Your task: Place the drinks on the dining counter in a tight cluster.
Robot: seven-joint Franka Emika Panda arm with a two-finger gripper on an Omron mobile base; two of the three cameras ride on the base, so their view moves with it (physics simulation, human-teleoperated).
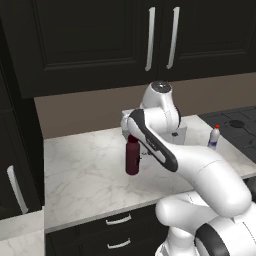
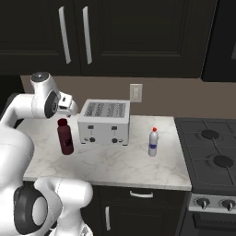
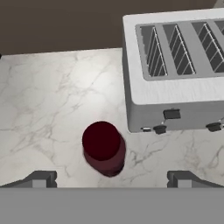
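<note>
1. Left base view: tall maroon bottle (image 1: 132,155) upright on the marble worktop (image 1: 85,175), roughly at picture centre. White arm (image 1: 200,175) rising from 5 o'clock and reaching up over the bottle, the hand directly above the bottle's red cap. Small pale bottle (image 1: 214,137) upright at 3 o'clock of the maroon one, well apart, near the dark cooktop (image 1: 240,127). Part of a silver toaster (image 1: 180,132) visible behind the arm. Dark cabinets (image 1: 100,40) with long silver handles above; dark drawers (image 1: 115,230) below the worktop edge. Fingers hidden here, so no telling their spread from this side.

2. Right base view: maroon bottle (image 2: 65,136) standing just beside the toaster (image 2: 104,121), at its 9 o'clock, not touching. Gripper (image 2: 69,109) hanging right above the cap, apart from it. Pale bottle (image 2: 153,142) at 3 o'clock of the toaster, between it and the cooktop (image 2: 212,152). Wall socket (image 2: 135,92) at 1–2 o'clock of the toaster.

3. Hand view: looking straight down on the maroon bottle (image 3: 104,148), red cap uppermost, marble (image 3: 52,100) all round it. Two dark fingertips (image 3: 40,179) at the bottom edge, spread wide, at 8 and 4 o'clock of the bottle, clear of it; gripper (image 3: 111,180) open and holding nothing. Toaster (image 3: 175,74) at 1 o'clock, slots up, knobs facing the bottle.
</note>
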